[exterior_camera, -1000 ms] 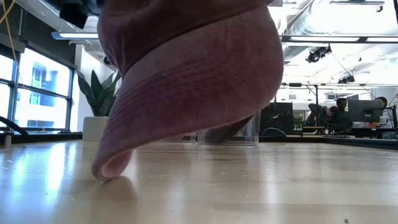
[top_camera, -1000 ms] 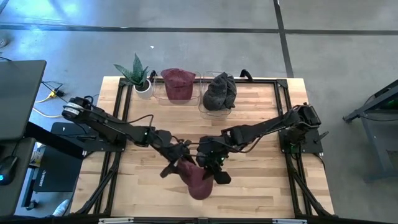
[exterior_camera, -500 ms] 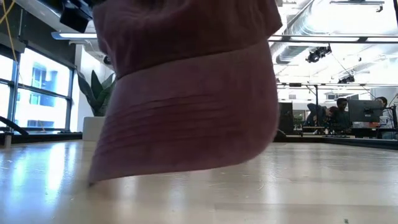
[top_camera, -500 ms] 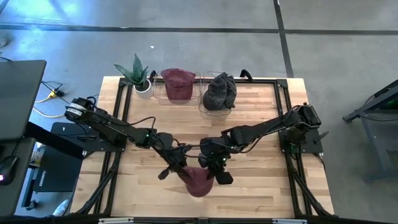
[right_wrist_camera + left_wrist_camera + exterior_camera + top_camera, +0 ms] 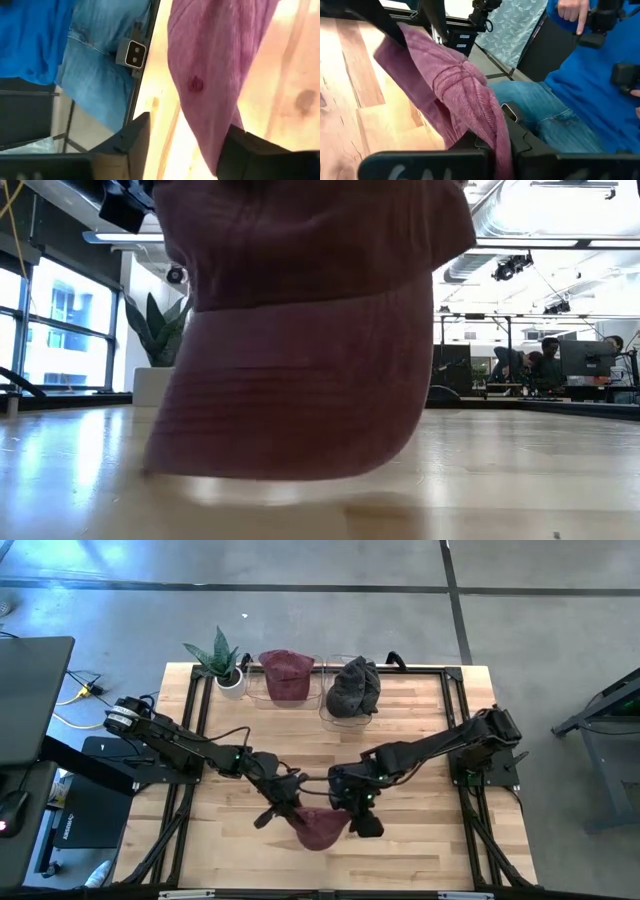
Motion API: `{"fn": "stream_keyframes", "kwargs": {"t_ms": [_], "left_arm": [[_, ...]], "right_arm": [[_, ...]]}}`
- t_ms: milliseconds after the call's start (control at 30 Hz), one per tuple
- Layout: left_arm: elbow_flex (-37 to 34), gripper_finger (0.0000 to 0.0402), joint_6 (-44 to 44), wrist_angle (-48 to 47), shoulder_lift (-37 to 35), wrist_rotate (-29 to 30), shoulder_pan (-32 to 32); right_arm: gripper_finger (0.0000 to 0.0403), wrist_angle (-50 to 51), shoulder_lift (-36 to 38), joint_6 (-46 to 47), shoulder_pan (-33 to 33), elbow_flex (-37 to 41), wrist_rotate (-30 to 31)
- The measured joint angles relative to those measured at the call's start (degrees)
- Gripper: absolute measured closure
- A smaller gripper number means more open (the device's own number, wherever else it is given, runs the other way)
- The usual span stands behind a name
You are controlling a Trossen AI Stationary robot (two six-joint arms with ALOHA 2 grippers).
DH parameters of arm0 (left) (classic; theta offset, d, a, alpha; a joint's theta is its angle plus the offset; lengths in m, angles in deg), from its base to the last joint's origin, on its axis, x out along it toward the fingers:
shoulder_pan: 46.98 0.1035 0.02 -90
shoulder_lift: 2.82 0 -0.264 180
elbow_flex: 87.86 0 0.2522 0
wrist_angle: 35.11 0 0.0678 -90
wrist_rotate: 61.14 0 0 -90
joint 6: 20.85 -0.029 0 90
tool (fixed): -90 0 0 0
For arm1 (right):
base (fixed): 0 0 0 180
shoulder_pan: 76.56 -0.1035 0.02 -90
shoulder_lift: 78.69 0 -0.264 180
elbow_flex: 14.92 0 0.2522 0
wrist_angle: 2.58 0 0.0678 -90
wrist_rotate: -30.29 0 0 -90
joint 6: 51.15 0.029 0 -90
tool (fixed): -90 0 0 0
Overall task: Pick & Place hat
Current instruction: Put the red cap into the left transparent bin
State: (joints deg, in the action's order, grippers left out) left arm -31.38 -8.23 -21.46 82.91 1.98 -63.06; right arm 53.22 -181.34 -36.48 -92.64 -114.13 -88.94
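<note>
Writing: none can be read; only blurred white marks show on the left gripper's body in its wrist view.
Hat in play: maroon corduroy cap (image 5: 320, 828), ribbed cloth, soft crown with a small fabric button, near the front edge of the table between the two grippers; in the low view its curved brim hangs just over the wood.
Left gripper (image 5: 288, 812): fingers pinched tight on a fold of the cap's cloth.
Right gripper (image 5: 356, 817): fingers parted, standing either side of the cap's crown; the views do not show any hold on it.
Table (image 5: 420, 840): pale wood planks, dark metal frame.
Hats counted: three, the maroon cap, another maroon hat (image 5: 286, 674) and a dark grey hat (image 5: 353, 687), the last two in clear holders at the back.
Plant (image 5: 222, 660): one, spiky green leaves, white pot.
Person: blue top and jeans, beside the table.
</note>
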Motion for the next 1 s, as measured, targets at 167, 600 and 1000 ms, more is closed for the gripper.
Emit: {"fn": "stream_keyframes", "kwargs": {"t_ms": [167, 600, 1000], "left_arm": [[0.0, 0.04, 1.18, -0.09, -0.02, 0.83, -0.02], [-0.02, 0.0401, 1.38, -0.09, -0.02, 4.2, -0.04], [-0.02, 0.0401, 2.67, -0.14, -0.02, 3.64, 0.66]], "right_arm": [[0.0206, 1.69, 4.86, -0.59, -0.2, 0.02, 8.29], [0.0191, -14.77, 4.39, -15.34, -2.14, 0.02, 23.81], [0.0195, -16.58, -1.98, -16.23, -2.02, 0.13, 22.31]]}}
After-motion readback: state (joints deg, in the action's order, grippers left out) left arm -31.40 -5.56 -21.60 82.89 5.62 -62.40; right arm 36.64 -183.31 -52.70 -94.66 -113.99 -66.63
